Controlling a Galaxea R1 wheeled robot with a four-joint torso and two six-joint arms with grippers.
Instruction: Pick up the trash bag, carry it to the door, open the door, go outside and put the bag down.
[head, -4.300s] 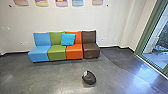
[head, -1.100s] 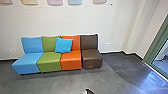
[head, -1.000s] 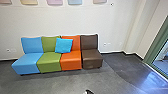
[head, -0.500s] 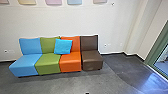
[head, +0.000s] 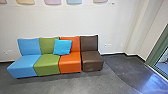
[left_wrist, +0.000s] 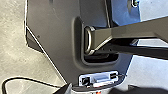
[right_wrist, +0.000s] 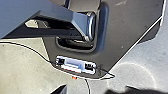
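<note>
Left gripper (left_wrist: 98, 87) and right gripper (right_wrist: 96, 88) have their fingers apart; the trash bag — its whereabouts I cannot tell — should be light, limp and slippery, best taken by its gathered neck.

Floor (head: 100, 85) is open across its near edge, up to the seat fronts. Far left to centre blocked: blue seat (head: 22, 65), green seat (head: 46, 65), orange seat (head: 69, 65), brown seat (head: 92, 63) in a row near the wall (head: 82, 22). Only a thin slit between orange and brown. Blue cushion (head: 62, 47) takes up the room over the green/orange join. Open lane right of brown, back to the floor's far right corner. Green frame (head: 159, 51) bounds the right edge. Down low, black cable (left_wrist: 30, 78) loops over floor beside robot's base.
</note>
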